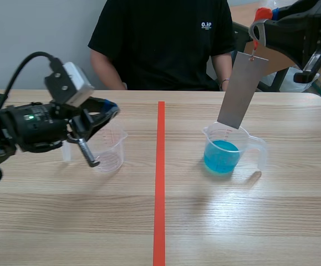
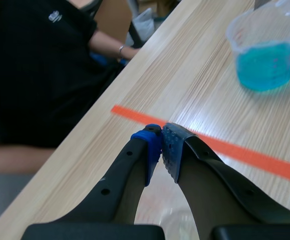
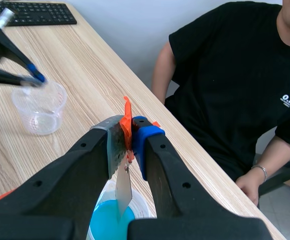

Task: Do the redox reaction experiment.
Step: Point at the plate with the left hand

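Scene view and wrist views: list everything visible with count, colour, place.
Filled cup: one, clear with blue liquid, right of the tape line.
Empty cup: one, clear, left of the line.
Metal plate: one, grey, hanging by an orange-red tie above the filled cup.
Keyboard: one, black, table far left.
Person: one, black T-shirt, across the table.
Left tool: black, shut on nothing, by the empty cup.
Right tool: black, shut on the tie.

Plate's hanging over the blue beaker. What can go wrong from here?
1. The right gripper pinches only the thin orange tag, so the metal plate hangs tilted and could swing or slip.
2. Its lower edge is at the beaker mouth. Lowering off-line might catch the rim, tipping it or splashing the blue liquid.
3. The shut left gripper sits beside the empty cup and could knock it.
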Tool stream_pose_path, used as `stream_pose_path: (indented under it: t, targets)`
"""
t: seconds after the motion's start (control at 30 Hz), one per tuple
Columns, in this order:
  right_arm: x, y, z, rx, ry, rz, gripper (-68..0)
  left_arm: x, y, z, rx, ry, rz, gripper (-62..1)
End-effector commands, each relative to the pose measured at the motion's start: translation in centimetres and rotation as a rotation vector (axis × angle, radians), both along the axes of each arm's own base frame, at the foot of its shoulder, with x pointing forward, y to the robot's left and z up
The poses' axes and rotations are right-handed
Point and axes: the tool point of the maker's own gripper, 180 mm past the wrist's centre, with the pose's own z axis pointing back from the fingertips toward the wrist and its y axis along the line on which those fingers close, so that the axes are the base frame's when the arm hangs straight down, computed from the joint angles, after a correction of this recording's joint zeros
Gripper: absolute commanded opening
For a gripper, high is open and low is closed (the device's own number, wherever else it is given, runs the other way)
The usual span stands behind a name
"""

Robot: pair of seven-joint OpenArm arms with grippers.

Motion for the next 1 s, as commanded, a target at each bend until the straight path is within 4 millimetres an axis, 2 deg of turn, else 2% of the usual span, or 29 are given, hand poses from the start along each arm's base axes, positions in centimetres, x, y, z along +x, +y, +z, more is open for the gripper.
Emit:
stream_pose_path:
  t: [0.0, 0.23, 0.33, 0.43, 0.67, 0.97]
  targets:
    - [0.3, -0.2, 1.2, 0.014, -0.034, -0.003, -66.0, -0.6, 2.2, 0.5, -0.012, 0.006, 0.040, -56.3]
    - [0.3, -0.2, 1.2, 0.013, -0.033, -0.004, -66.0, -4.5, 10.9, 0.2, 0.031, 0.066, 0.256, -56.2]
    - [0.3, -0.2, 1.1, 0.006, -0.028, -0.007, -66.0, -6.3, 14.3, -0.9, 0.057, 0.105, 0.373, -56.2]
    - [0.4, -0.3, 0.7, -0.011, -0.018, -0.013, -66.0, -9.2, 16.9, -2.9, 0.080, 0.178, 0.461, -56.2]
    - [0.4, -0.4, 0.7, -0.013, -0.016, -0.014, -66.0, -16.8, 20.5, -6.6, 0.077, 0.354, 0.643, -56.2]
    - [0.4, -0.4, 0.7, -0.009, -0.017, -0.014, -66.0, -24.6, 22.4, -8.9, 0.066, 0.502, 0.829, -56.2]
